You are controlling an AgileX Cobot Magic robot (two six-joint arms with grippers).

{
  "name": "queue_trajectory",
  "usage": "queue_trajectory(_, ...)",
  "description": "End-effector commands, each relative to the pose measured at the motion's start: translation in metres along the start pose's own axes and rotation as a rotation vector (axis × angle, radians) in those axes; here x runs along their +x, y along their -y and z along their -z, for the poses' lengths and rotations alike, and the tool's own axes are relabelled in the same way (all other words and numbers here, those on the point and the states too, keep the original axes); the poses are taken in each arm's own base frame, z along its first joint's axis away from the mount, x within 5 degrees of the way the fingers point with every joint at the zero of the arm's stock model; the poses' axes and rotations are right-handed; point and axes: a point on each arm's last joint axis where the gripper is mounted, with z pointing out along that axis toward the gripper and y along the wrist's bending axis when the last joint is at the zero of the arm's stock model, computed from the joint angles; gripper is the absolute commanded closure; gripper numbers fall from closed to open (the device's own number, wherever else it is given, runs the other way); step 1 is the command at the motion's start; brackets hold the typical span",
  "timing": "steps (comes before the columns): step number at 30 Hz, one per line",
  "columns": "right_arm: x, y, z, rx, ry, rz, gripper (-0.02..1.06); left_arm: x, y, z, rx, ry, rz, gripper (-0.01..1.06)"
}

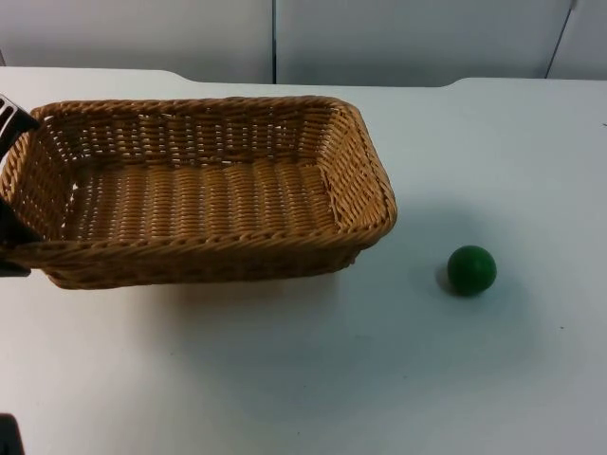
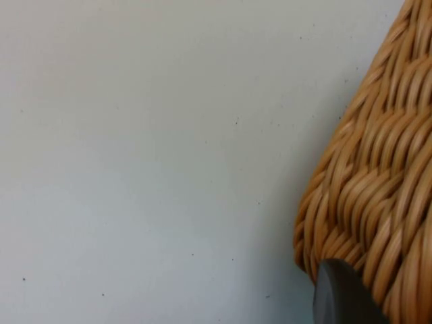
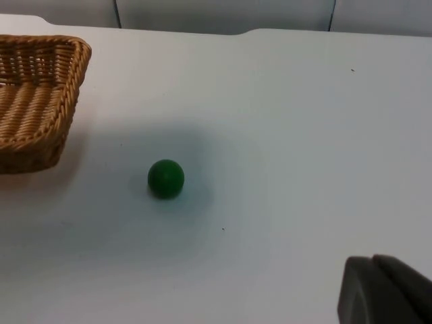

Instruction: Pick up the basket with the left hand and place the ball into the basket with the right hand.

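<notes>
Left gripper [image 1: 9, 180] is seen at the basket's [image 1: 199, 190] left end in the top view, black parts on either side of the short wall; whether the rim is actually clamped cannot be told. In the left wrist view a black fingertip [image 2: 344, 297] sits right against the woven outer wall [image 2: 378, 196], white table [image 2: 135, 169] beside it. Basket is wicker, rectangular, nothing inside, on the table's left half. Green ball [image 1: 471, 270] rests on the table to the basket's right, apart from it, not held. In the right wrist view the right gripper's fingertip [image 3: 385, 290] is well apart from the ball [image 3: 165, 179]; the gripper is shut.
</notes>
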Motion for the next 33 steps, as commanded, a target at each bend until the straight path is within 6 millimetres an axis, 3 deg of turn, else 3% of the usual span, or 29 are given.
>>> queue_trajectory(1, -0.001, 0.000, 0.001, 0.008, 0.015, -0.006, 1.05, -0.001, 0.002, 0.003, 0.015, 0.011, 0.018, 1.05)
queue_trajectory(20, -0.002, 0.000, -0.002, 0.005, -0.005, -0.007, 1.05, -0.001, 0.002, 0.003, 0.015, 0.011, 0.016, 1.05)
queue_trajectory(23, -0.010, 0.001, -0.016, 0.004, -0.101, -0.008, 1.05, -0.001, 0.002, 0.003, 0.015, 0.011, 0.016, 1.05)
queue_trajectory(27, -0.041, 0.005, -0.053, 0.009, -0.175, -0.008, 1.05, -0.001, 0.002, 0.003, 0.015, 0.013, 0.016, 1.05)
queue_trajectory(28, -0.041, 0.005, -0.053, 0.009, -0.175, -0.008, 1.05, -0.001, 0.002, 0.003, 0.015, 0.013, 0.016, 1.05)
queue_trajectory(30, -0.061, 0.009, -0.087, 0.023, -0.211, 0.005, 1.03, -0.001, 0.002, 0.003, 0.015, 0.015, 0.016, 1.05)
queue_trajectory(32, -0.072, 0.010, -0.115, 0.021, -0.253, 0.004, 0.91, -0.001, 0.002, 0.003, 0.015, 0.015, 0.016, 1.05)
queue_trajectory(33, -0.072, 0.010, -0.115, 0.021, -0.253, 0.004, 0.91, -0.001, 0.002, 0.003, 0.015, 0.015, 0.016, 1.05)
